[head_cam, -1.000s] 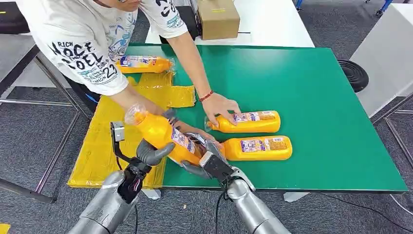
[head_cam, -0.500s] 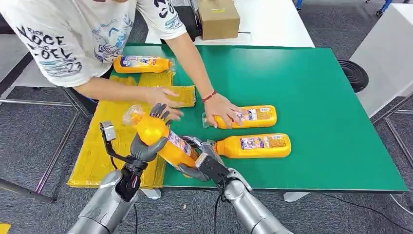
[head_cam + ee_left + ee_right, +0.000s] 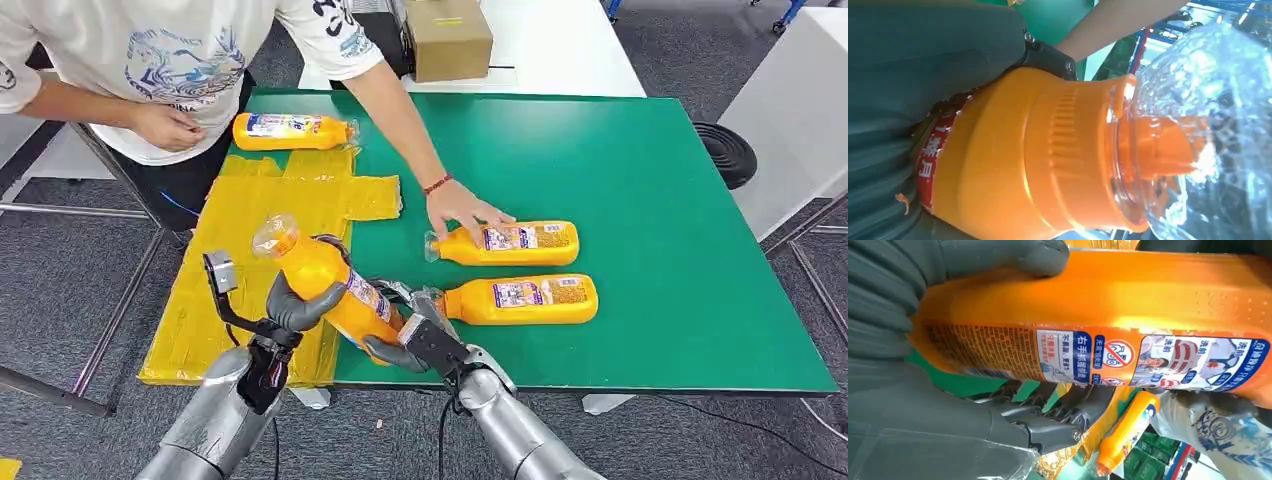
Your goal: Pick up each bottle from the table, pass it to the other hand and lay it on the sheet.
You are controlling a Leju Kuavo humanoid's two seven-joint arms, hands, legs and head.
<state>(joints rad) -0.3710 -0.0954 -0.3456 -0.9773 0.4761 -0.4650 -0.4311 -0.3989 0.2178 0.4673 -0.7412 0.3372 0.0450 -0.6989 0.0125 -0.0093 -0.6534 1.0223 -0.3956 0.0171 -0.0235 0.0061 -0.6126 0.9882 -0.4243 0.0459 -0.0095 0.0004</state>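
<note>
Green table (image 3: 620,160), frame centre: two orange bottles (image 3: 505,243) (image 3: 520,299) lying at centre; yellow sheet (image 3: 250,250) overhanging left edge, bearing one bottle (image 3: 290,131)

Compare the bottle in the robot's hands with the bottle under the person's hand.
The held bottle is off the table, tilted, cap end raised toward the yellow sheet; the touched bottle lies flat on the green table.
The held bottle is gripped by the left hand and right hand; the touched bottle only has a person's hand resting on its neck end.
Both are orange, labelled, with clear caps.
</note>
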